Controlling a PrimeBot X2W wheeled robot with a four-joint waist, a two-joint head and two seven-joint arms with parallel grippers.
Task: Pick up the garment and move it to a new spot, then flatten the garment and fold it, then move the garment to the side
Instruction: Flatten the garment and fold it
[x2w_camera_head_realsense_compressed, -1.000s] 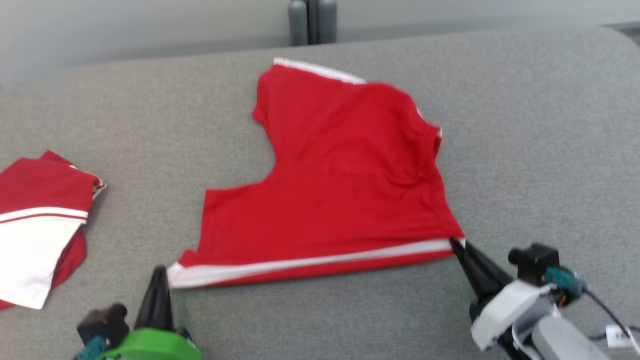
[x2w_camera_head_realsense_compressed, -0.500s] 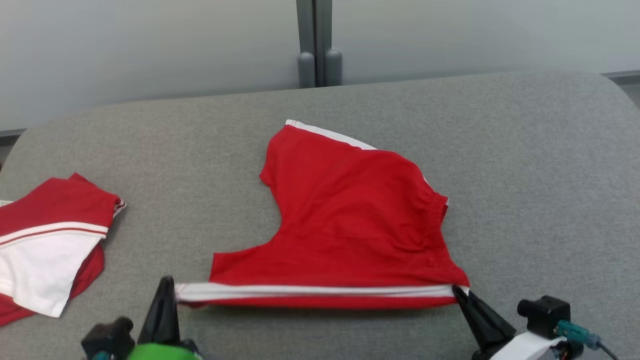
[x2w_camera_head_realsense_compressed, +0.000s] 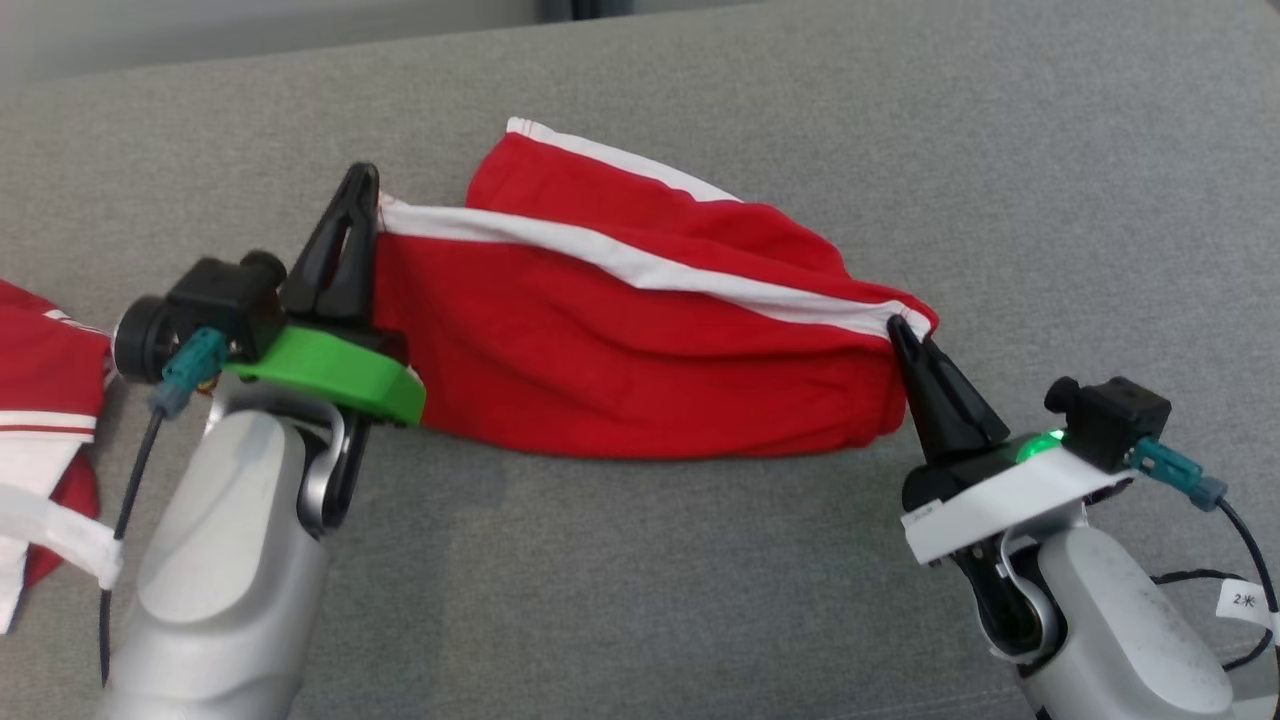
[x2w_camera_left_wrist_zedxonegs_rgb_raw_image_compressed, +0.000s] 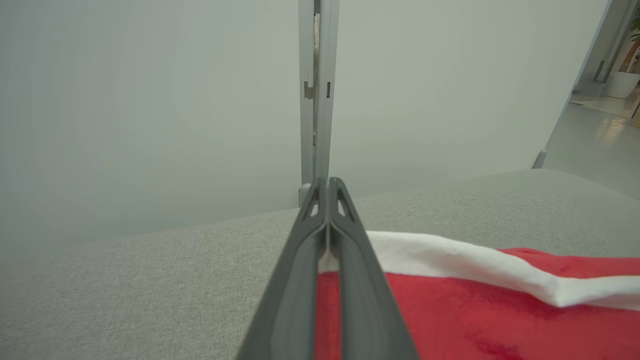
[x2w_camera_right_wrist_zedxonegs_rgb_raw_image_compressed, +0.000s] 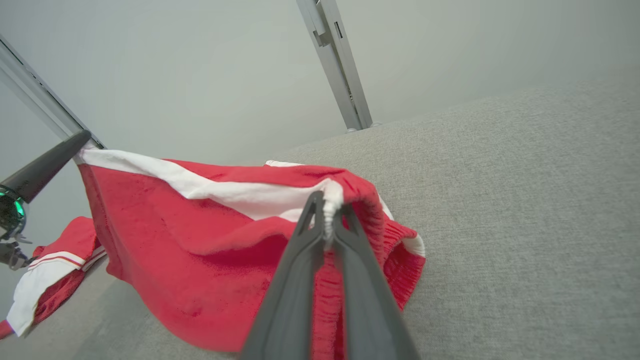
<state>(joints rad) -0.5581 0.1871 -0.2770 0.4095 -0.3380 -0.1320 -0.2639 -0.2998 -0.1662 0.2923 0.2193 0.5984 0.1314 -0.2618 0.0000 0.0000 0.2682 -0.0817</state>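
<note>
The garment (x2w_camera_head_realsense_compressed: 640, 370) is held up at mid-surface between both raised arms. The left tool (x2w_camera_head_realsense_compressed: 356, 205) is clamped on its left corner and the right tool (x2w_camera_head_realsense_compressed: 903, 345) on its right corner. Its far part is hidden behind the fold. A second garment (x2w_camera_head_realsense_compressed: 45, 400) is cut off at the left edge. Bare surface (x2w_camera_head_realsense_compressed: 1050, 180) is left to the right and near.

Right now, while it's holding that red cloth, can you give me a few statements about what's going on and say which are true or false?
1. The left end effector is shut on the garment. True.
2. The garment lies flat on the cushion. False: its striped edge is raised, stretched between both end effectors.
3. A second garment, red and white, lies on the robot's left. True.
4. The right end effector hangs open, away from the garment. False: it is shut on the garment's corner.
</note>
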